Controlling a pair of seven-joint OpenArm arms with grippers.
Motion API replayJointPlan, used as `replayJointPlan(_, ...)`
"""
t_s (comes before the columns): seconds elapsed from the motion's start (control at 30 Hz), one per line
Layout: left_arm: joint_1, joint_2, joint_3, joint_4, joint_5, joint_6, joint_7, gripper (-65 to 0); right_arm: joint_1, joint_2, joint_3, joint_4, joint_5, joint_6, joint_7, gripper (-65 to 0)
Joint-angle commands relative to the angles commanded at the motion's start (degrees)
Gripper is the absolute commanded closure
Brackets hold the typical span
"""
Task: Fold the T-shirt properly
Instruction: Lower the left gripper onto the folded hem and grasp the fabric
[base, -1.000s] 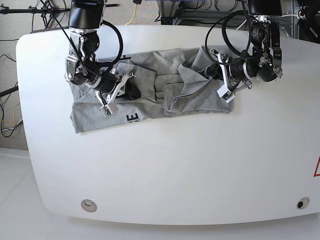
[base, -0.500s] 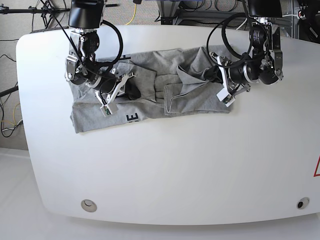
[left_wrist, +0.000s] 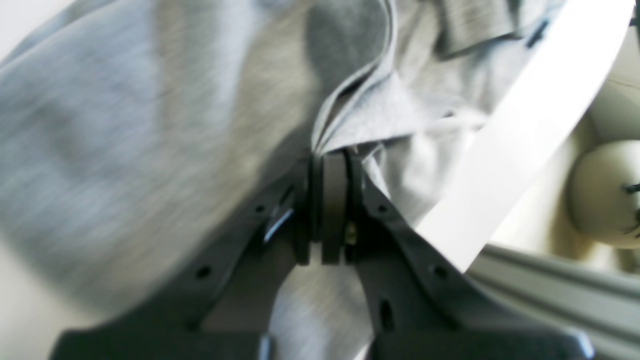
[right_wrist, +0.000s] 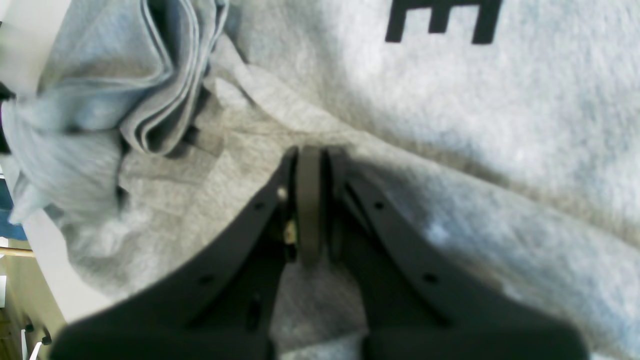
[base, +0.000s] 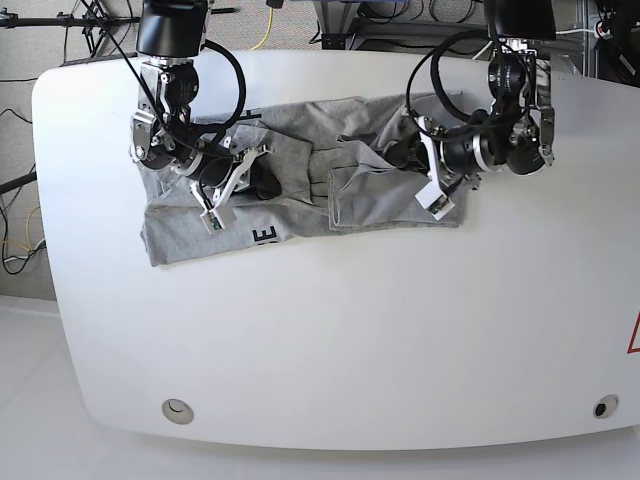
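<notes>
The heather-grey T-shirt lies rumpled across the far half of the white table, with a black letter E showing near its front edge. My left gripper is shut on a bunched fold of the shirt's right part; the left wrist view shows the jaws closed on a hem edge of the cloth. My right gripper is shut on cloth at the shirt's left-middle. The right wrist view shows it pinching a ridge of fabric below the letter E.
The table's far edge runs just behind the shirt, with cables and stands beyond it. Two round holes sit at the front corners. A red triangle mark is at the right edge.
My left gripper has moved toward the table's middle, pulling the shirt's right part with it and bunching it inward. The right arm has not moved.
</notes>
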Motion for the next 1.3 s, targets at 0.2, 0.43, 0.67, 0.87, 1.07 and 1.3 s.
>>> replayJointPlan(0.2,-0.44,0.88,4.84,0.00,0.00,0.00,-0.35,-0.9,0.00,0.00,0.00,0.00,0.00,0.00,0.00,-1.9)
replayJointPlan(0.43,-1.49,2.20,9.85,-0.35,0.00,0.00,-2.55,-0.9,0.00,0.09,0.00,0.00,0.00,0.00,0.00,-1.9)
replayJointPlan(0.67,-1.23,2.20,11.16,-0.35,0.00,0.00,-3.69,-1.3,0.00,0.09,0.00,0.00,0.00,0.00,0.00,-1.9)
replayJointPlan(0.87,-1.32,2.11,10.73,0.00,-0.26,0.00,-3.52,-5.7,0.00,0.09,0.00,0.00,0.00,0.00,0.00,-1.9)
replayJointPlan(1.07,-1.14,0.88,9.32,0.09,-0.35,0.00,-3.52,-20.6,0.09,0.09,0.00,0.00,0.00,0.00,0.00,-1.9)
replayJointPlan(1.3,-0.44,0.44,6.24,0.09,-0.70,0.00,-3.52,-26.2,0.09,0.18,0.00,0.00,0.00,0.00,0.00,-1.9)
